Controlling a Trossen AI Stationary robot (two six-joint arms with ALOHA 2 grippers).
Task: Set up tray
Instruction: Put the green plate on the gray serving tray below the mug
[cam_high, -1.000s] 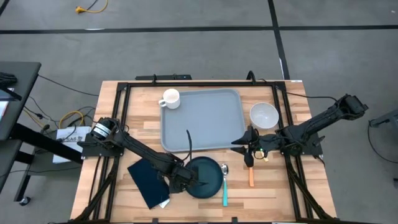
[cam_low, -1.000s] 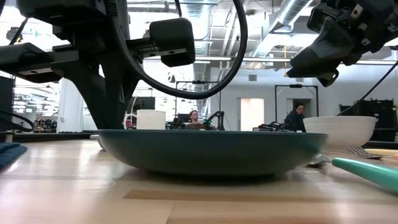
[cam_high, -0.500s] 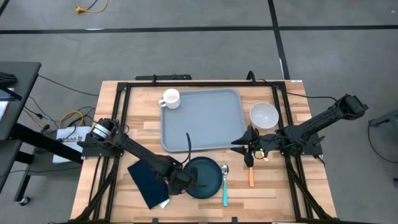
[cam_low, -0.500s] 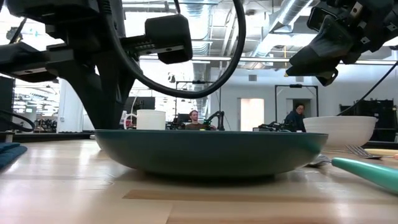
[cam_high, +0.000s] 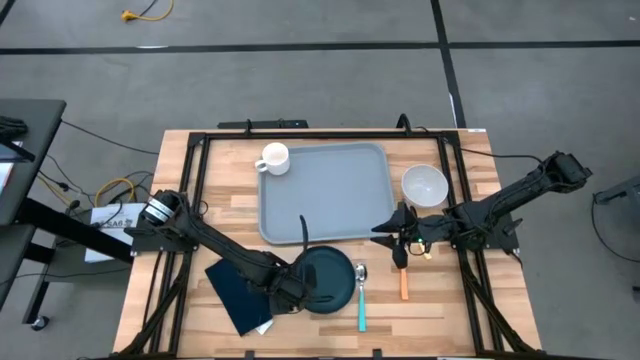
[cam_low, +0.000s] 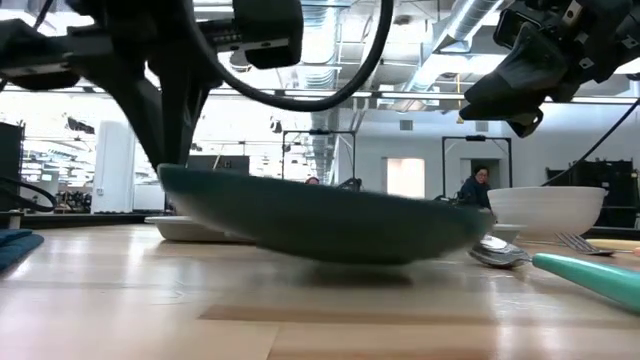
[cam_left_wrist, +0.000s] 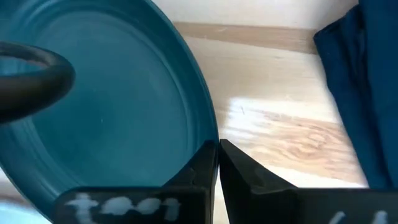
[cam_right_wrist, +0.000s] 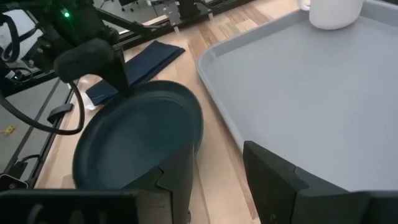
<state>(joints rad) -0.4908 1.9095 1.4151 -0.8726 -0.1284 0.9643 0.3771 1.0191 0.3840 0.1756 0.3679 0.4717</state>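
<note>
The light grey-blue tray (cam_high: 325, 192) lies flat on the far half of the table, with a white mug (cam_high: 273, 158) standing on its far-left corner. A dark teal plate (cam_high: 326, 282) hangs near of the tray and is tilted in the low view (cam_low: 320, 215). My left gripper (cam_high: 297, 286) is shut on the plate's left rim. My right gripper (cam_high: 388, 229) hovers open off the tray's near-right corner, seen in its wrist view (cam_right_wrist: 224, 177) above the tray (cam_right_wrist: 311, 106) and plate (cam_right_wrist: 137, 143), touching nothing. My left gripper pinches the plate's left rim (cam_left_wrist: 208, 134) between its two shut fingers, reaching in from the table's left and slanting down. The held side of the rim (cam_low: 175, 175) is raised off the table. The plate's right side hangs lower, also off the wood, so the plate is tilted.
A navy napkin (cam_high: 238, 293) lies left of the plate. A teal-handled spoon (cam_high: 361, 300) and an orange-handled utensil (cam_high: 403, 281) lie right of it. A white bowl (cam_high: 424, 185) stands right of the tray. People sit in the room beyond the table (cam_low: 480, 185).
My left gripper has risen with the plate's left rim in its hold. The plate has gone from lying flat to tipped: its left side is lifted, and its right side has also come off the table, less high. My right arm has kept still.
</note>
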